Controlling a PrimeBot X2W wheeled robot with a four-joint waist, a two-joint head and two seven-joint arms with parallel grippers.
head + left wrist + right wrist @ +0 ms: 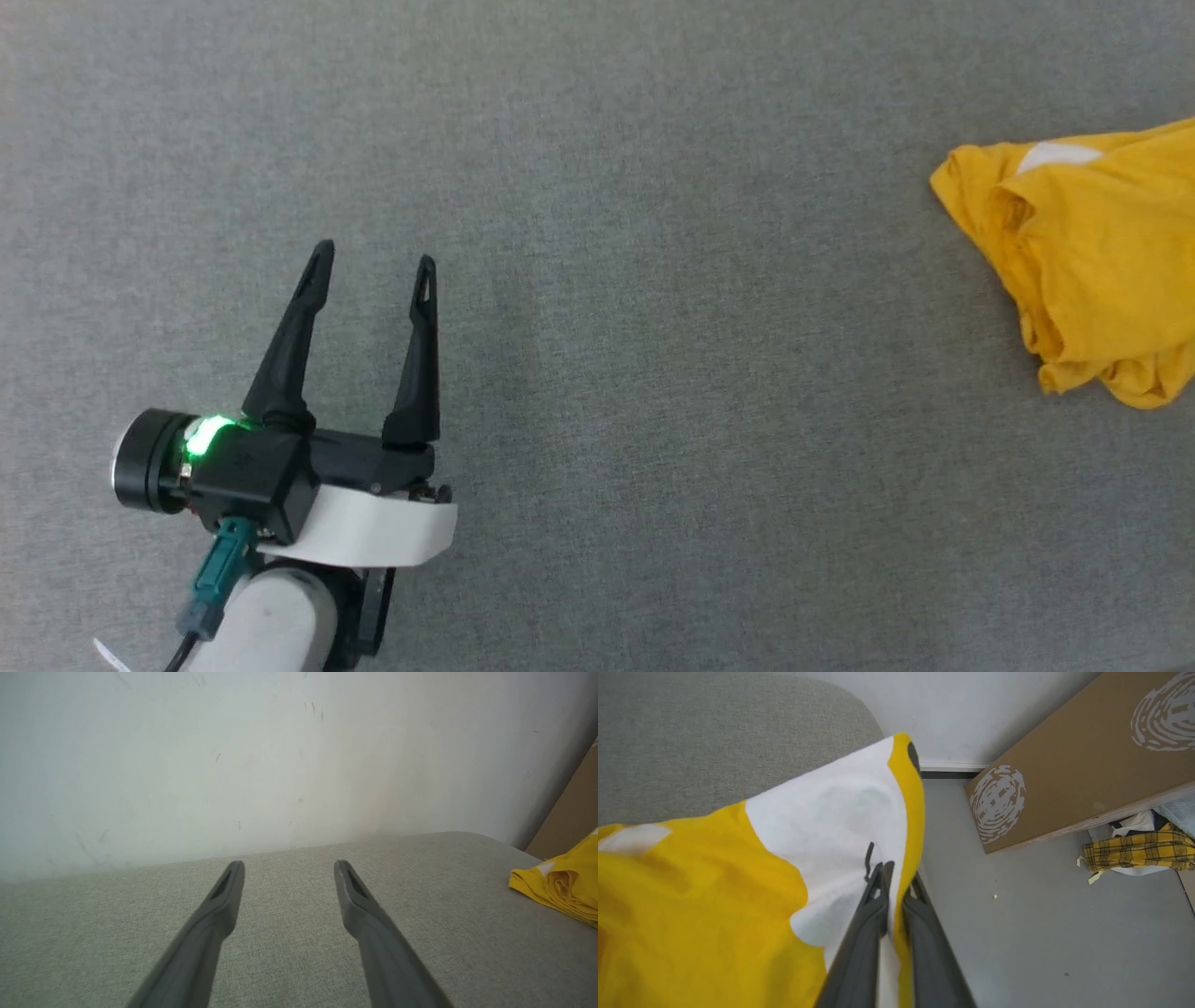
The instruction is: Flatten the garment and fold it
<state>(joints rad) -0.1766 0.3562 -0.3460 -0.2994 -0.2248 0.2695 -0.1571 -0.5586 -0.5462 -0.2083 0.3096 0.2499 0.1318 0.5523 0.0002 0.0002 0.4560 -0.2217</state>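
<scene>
The garment (1092,271), a bright yellow T-shirt, lies bunched at the right edge of the grey fabric surface (653,373) in the head view. In the right wrist view my right gripper (896,872) is shut on the garment (705,896), pinching a fold at the edge of its white print patch and holding it up beside the surface's corner. My left gripper (373,266) hovers open and holds nothing at the lower left, far from the cloth. The left wrist view has its fingers (229,891) spread over bare grey fabric, with the garment (565,882) at the far right.
A pale wall (233,765) rises behind the surface. Beyond the surface's rounded corner, a long brown cardboard box (1078,751) leans on the grey floor (1041,933), with a yellow plaid cloth (1139,854) piled beside it.
</scene>
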